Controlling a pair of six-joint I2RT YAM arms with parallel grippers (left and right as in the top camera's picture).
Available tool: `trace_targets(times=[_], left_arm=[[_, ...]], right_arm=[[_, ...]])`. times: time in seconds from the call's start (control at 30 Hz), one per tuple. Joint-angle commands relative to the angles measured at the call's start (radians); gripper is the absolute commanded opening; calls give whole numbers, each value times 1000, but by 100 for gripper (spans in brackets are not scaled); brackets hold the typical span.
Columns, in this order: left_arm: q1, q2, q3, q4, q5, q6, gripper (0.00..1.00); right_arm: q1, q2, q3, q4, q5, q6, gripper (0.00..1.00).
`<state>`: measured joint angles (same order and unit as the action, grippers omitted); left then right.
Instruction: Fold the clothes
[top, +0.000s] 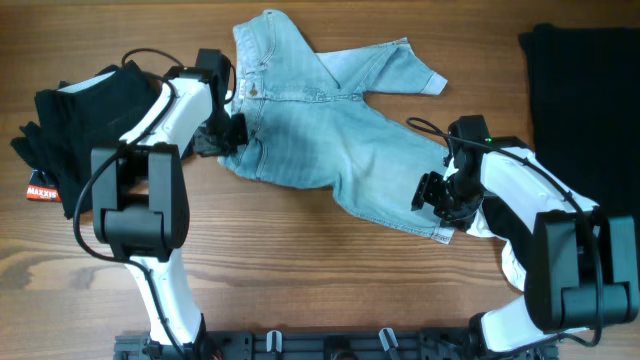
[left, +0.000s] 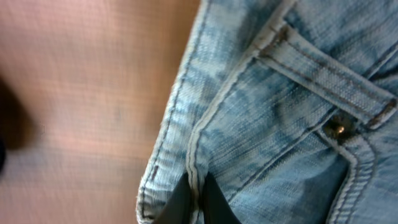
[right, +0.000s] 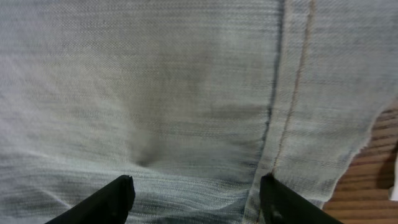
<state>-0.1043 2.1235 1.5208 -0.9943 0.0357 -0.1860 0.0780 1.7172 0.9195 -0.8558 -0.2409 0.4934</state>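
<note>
1. Count: one pair of denim shorts (top: 330, 140); two black garment heaps, a left pile (top: 80, 115) and a right garment (top: 585, 85); two grippers.
2. The shorts lie mid-table (top: 300, 270), rumpled, with the waistband to the far left and one leg reaching to the near right.
3. Material: pale faded denim with a visible weave and raised double seams. The left wrist view shows one belt loop (left: 323, 78) and one metal rivet (left: 337, 129).
4. The left gripper (top: 225, 135) is at the shorts' left edge, its fingers pinched together on a seam fold.
5. The right gripper (top: 432, 195) is over the near-right leg by the frayed hem, its fingers spread apart with flat cloth between them.
6. The right garment is cut off by the frame. The left pile is partly hidden by the arm, and its red label (top: 42, 188) is only partly legible.
</note>
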Motion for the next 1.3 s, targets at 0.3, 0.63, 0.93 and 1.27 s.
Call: trace_targets(times=[0.3,0.63,0.93,1.27], left_arm=[[6,10,-263,-372,-32,-28,4],[33,-164,-263,-312,-44,-32,4],[48,-497,-263,-256,38,-92,100],[50,-502,-499,-155,216,-271,100]], right_arm=[[-1,-2,-48,-137,393,277,72],[-1,-105,-45,-122,280,214,73],[0,-427,-41,-177,166,258,78],[0,-431,-178,-134,6,449,96]])
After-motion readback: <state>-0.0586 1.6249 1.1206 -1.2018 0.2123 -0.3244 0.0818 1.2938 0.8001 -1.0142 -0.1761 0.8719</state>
